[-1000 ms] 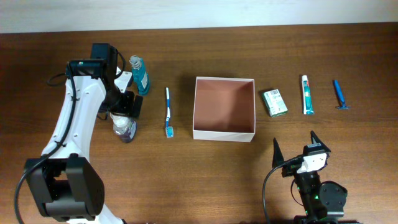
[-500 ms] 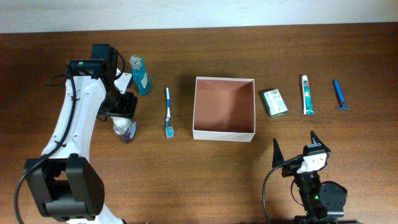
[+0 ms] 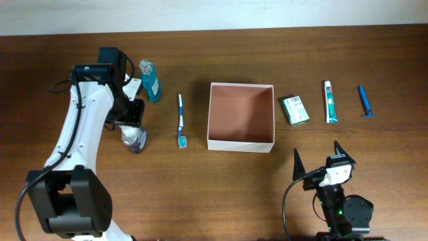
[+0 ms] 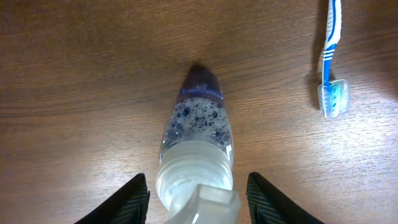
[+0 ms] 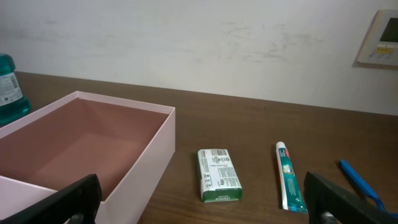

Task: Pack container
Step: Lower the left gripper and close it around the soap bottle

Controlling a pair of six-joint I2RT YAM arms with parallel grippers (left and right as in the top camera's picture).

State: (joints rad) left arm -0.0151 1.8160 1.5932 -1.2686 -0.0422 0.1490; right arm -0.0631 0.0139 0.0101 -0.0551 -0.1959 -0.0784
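Left gripper (image 4: pixel 198 200): jaws narrowed since a second ago, flanking the bottle (image 3: pixel 136 140), left of frame; grip we cannot tell | right gripper (image 5: pixel 202 194): spread wide | container (image 3: pixel 241 144): centre, empty | we judge first pick beginning

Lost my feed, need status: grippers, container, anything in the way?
Left gripper open astride clear bottle, gaps both sides. Right gripper open, empty. Container empty. Toothbrush lies between bottle and container.

Left gripper (image 3: pixel 132 122) is hovering over the clear bottle (image 3: pixel 136 140); container (image 3: pixel 239 144) is sitting mid-table; right gripper (image 3: pixel 315 150) is resting, jaws spread.
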